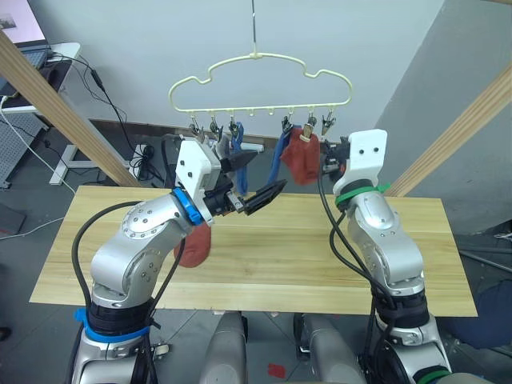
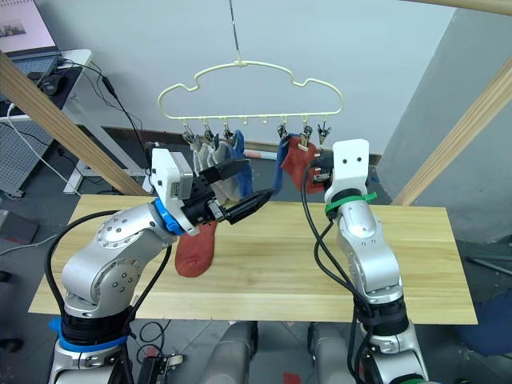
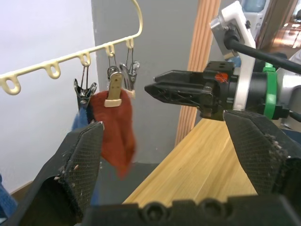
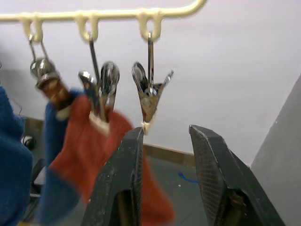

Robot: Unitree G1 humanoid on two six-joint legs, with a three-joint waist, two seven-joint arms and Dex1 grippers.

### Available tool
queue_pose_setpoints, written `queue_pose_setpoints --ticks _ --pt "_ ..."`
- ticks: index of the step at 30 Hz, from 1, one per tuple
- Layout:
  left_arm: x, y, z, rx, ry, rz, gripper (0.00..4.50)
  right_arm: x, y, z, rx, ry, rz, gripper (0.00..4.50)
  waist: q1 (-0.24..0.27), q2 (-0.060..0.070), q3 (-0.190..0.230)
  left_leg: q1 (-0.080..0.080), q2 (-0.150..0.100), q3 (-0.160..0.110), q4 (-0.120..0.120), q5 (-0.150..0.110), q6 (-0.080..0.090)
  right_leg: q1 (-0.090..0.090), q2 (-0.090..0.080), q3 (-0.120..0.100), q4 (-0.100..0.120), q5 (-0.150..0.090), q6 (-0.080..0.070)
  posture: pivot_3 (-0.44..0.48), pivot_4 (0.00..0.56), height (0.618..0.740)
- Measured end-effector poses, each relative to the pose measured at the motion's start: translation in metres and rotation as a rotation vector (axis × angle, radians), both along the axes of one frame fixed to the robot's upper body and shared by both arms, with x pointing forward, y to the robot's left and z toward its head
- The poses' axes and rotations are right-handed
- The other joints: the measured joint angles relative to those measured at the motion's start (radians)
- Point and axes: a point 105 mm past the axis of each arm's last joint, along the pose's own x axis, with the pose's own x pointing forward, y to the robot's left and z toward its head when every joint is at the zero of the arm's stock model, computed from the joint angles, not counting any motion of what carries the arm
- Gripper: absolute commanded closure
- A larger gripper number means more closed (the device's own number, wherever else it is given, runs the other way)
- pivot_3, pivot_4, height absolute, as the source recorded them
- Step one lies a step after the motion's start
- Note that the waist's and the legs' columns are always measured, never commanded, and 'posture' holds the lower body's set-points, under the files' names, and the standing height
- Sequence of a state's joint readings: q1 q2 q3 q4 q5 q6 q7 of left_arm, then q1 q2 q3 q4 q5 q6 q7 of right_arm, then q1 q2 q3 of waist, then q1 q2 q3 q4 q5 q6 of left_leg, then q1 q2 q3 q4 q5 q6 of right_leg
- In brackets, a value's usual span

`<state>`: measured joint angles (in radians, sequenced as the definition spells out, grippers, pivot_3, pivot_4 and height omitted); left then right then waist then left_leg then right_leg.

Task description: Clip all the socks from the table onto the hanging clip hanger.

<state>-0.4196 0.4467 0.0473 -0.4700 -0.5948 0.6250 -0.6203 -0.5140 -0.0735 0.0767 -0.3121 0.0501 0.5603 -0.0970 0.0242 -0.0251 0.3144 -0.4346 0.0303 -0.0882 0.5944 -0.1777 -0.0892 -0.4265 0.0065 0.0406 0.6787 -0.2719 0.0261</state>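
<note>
The pale yellow clip hanger point(image 1: 256, 58) hangs above the far edge of the table point(image 1: 320, 256). Grey socks point(image 2: 211, 158) and a blue sock point(image 1: 240, 156) hang from its left clips. Another blue sock point(image 1: 277, 160) and a rust-red sock point(image 1: 302, 160) hang from clips towards its right end. A second rust-red sock point(image 1: 194, 244) lies on the table, partly under my left arm. My left gripper point(image 1: 256, 180) is open and holds nothing, raised in front of the hanging socks. My right gripper point(image 4: 162, 134) is open just below an empty end clip point(image 4: 148, 96), beside the hanging red sock point(image 4: 101, 141).
Slanted wooden beams point(image 1: 48, 104) point(image 1: 456, 136) stand at both sides behind the table. A desk with a laptop point(image 1: 32, 56) and cables stands at the back left. The hanger hangs from a thin rod point(image 1: 254, 24).
</note>
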Motion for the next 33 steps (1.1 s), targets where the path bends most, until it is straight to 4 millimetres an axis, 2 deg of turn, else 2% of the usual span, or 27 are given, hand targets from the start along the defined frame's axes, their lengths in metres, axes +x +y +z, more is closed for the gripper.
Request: queue_pose_setpoints --ticks 13,26,33 --pt "-0.001 -0.002 0.008 -0.012 -0.021 -0.003 0.00 0.014 0.010 0.012 0.014 -0.037 0.012 2.90 0.000 0.000 0.000 0.000 0.000 0.000 0.000 0.000 0.000 0.000 0.000 0.000 0.001 0.000 0.000 0.218 0.302 0.740" --pt "-0.003 -0.002 0.011 -0.007 -0.036 0.006 0.00 0.013 0.023 0.018 0.044 -0.055 0.059 2.90 0.000 0.000 0.000 0.000 0.000 0.000 0.000 0.000 0.000 0.000 0.000 0.000 0.001 0.000 0.000 0.222 0.310 0.740" --pt "-0.002 -0.002 0.011 -0.008 -0.037 0.010 0.00 0.019 0.026 0.013 0.047 -0.025 0.064 2.90 0.000 0.000 0.000 0.000 0.000 0.000 0.000 0.000 0.000 0.000 0.000 0.000 0.001 0.000 0.000 0.230 0.311 0.740"
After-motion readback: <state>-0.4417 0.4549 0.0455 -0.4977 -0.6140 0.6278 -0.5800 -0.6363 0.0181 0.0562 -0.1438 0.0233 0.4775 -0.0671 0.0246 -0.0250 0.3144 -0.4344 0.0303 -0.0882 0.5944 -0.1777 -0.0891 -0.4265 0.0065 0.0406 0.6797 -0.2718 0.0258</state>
